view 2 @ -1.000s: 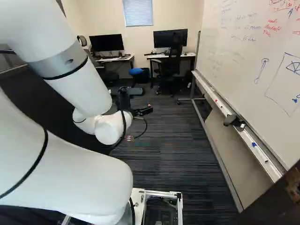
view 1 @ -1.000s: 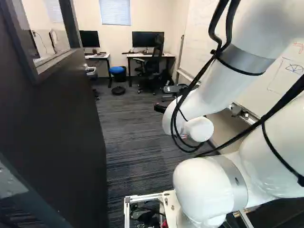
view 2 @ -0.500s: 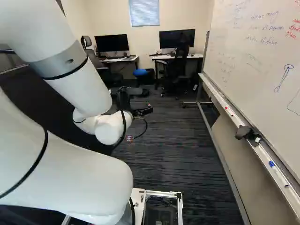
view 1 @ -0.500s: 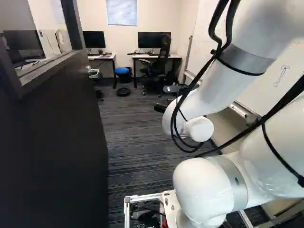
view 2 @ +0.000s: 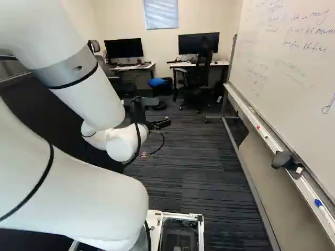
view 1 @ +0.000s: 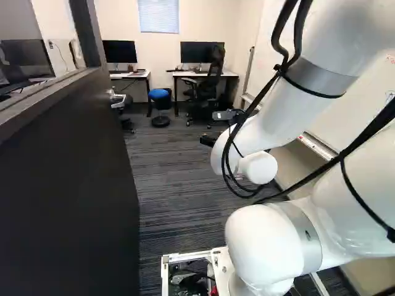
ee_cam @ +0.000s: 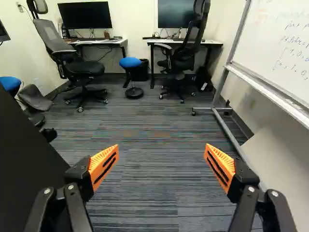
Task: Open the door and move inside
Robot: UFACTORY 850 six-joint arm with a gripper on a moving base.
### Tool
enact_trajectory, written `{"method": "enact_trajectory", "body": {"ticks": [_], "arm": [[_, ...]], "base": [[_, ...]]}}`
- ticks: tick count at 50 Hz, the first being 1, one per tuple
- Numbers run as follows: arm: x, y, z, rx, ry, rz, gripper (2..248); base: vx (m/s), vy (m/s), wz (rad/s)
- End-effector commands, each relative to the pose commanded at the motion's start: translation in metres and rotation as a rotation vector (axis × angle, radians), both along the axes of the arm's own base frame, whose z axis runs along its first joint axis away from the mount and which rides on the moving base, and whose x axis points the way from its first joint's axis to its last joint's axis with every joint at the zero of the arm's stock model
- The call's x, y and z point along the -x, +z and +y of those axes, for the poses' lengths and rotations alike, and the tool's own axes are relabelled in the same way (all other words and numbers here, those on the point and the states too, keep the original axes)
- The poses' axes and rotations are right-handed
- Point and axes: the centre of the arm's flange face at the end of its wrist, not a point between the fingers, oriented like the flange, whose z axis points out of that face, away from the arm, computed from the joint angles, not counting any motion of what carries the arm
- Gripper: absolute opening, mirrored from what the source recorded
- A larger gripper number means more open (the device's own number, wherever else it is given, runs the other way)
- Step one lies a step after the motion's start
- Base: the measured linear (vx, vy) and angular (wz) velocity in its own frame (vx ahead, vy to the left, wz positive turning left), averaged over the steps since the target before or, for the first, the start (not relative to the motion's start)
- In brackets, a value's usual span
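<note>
That's a plain dark door (view 1: pixel 68 191), standing upright and wide open down the left of the left base view. Up top it has a glass pane (view 1: pixel 52 43) set in a dark frame.

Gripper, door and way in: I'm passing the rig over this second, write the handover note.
Gripper: open, holding nothing, facing into the room.
Door: standing open, its dark panel close along the left of the left base view.
Whiteboard: opposite side, its wheeled stand on the carpet; desks at the far end.
Done: door open.
Left: finish driving in, probably between door and whiteboard. Can't tell whether the base has fully cleared the doorway.
</note>
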Motion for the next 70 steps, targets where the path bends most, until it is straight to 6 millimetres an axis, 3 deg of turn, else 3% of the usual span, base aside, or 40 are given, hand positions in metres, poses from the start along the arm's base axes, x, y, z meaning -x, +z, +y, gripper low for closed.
{"method": "enact_trajectory", "body": {"ticks": [35, 70], "arm": [[0.0000, 0.0000, 0.0000, 0.000, 0.000, 0.000, 247], [0.0000, 0.0000, 0.0000, 0.000, 0.000, 0.000, 247]], "base": [[0.210, 0.007, 0.007], [0.296, -0.026, -0.021]]}}
